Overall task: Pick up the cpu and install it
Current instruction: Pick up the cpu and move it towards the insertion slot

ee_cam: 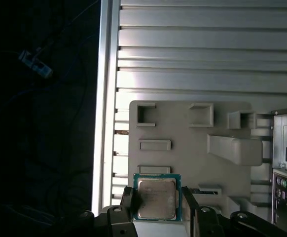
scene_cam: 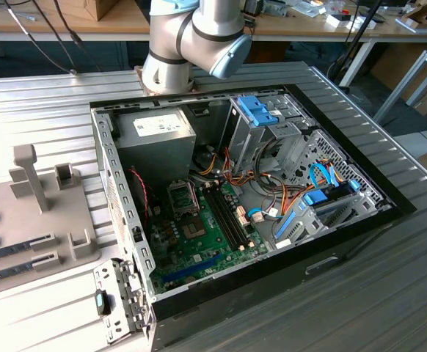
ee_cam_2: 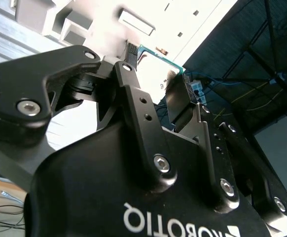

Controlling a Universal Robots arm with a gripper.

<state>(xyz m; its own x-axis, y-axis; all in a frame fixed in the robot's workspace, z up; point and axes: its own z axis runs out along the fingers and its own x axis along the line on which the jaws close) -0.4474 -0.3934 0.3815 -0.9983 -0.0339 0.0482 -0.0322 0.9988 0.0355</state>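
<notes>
The cpu (ee_cam: 157,198) is clenched between the jaws by two opposite edges. In the first wrist view its silver-grey lid faces the camera with the thin green rim visible all round. In the second wrist view a green edge of it (ee_cam_2: 159,53) shows between the black fingertips (ee_cam_2: 129,55). It appears lifted clear of the grey fixture tray (ee_cam: 183,123), which lies on the ribbed metal surface (ee_cam: 207,69) just beside the open computer case (ee_cam: 286,148). In the exterior view the tray (scene_cam: 52,213) is at the exterior view's left of the case (scene_cam: 272,282), and the arm (scene_cam: 191,37) stands at the case's far side. Inside the case, the socket (scene_cam: 183,196) sits on the motherboard (scene_cam: 199,253) near the power supply (scene_cam: 155,136), with loose cables (scene_cam: 265,198) close by. The step in hand looks like the carry. The hold is on thin edges, so it probably calls for a slow, level move without sharp wrist turns that could pivot the chip. The chip looks square to the jaws, and that alignment is worth preserving. A firm but not crushing squeeze would suit it. Its corner marks are too small to read, so I cannot tell its orientation relative to the socket.
</notes>
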